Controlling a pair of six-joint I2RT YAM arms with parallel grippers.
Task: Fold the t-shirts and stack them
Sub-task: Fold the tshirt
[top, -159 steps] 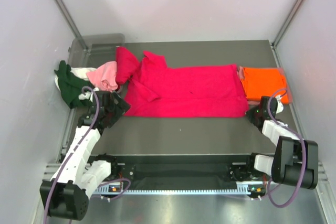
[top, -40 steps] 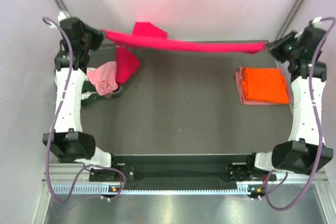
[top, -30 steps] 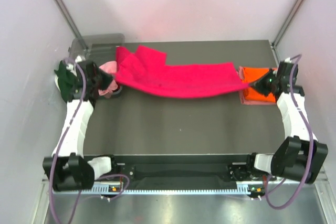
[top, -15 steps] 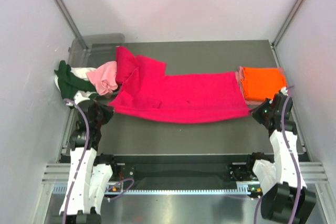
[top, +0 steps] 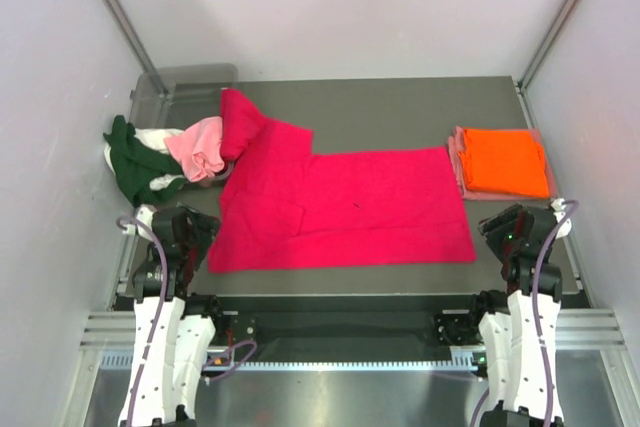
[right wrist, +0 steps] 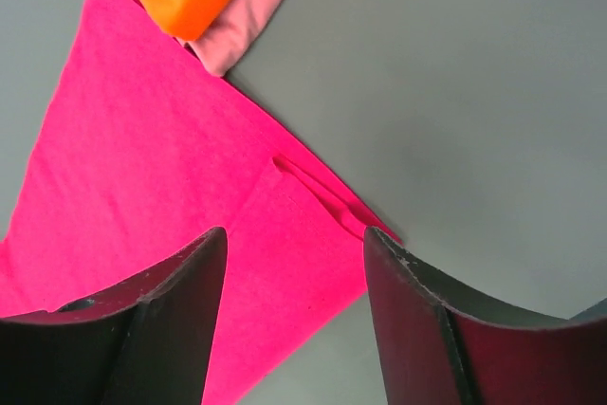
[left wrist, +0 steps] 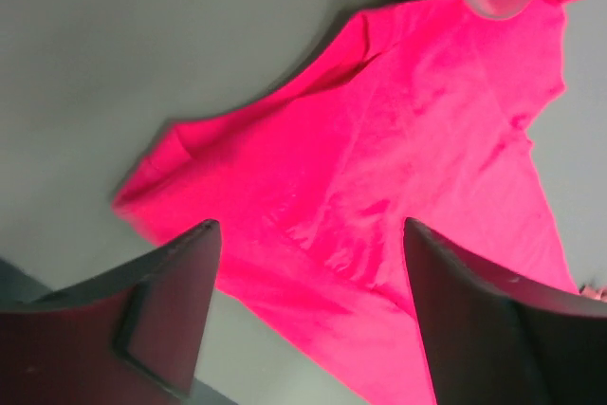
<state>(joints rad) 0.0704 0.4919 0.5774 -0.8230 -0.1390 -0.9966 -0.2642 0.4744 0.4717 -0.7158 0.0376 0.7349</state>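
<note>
At the far left, a dark green cloth t-shirt [top: 128, 155], a cream cloth t-shirt [top: 155, 136] and a pale pink cloth t-shirt [top: 200, 144] are lying bunched together. They are in the clear grey plastic bin [top: 190, 80] in the far left corner. Nearer me, the left gripper [left wrist: 308, 234] is hovering just beside the near left corner of the big crimson red cloth t-shirt [top: 340, 205], its jaws standing wide apart and gripping nothing.

That red shirt is lying spread across the middle of the dark grey table [top: 400, 107], mostly flat, with a sleeve doubled over on its left side. Its far left corner is running into a bunched crimson lump next to the pink shirt, and I cannot tell whether that lump belongs to it.

Further right, a folded orange cloth t-shirt [top: 503, 160] is sitting on a folded salmon pink cloth t-shirt [top: 460, 172], just beside the red shirt's far right corner. The right gripper [right wrist: 294, 234] is hanging just beside the near right corner, jaws parted and empty.

To my eye the red shirt is looking light and limp, so it is going to sag and crease wherever it is unsupported. I would be pinching it at the two near corners, both sides together, catching the hem cleanly.
</note>
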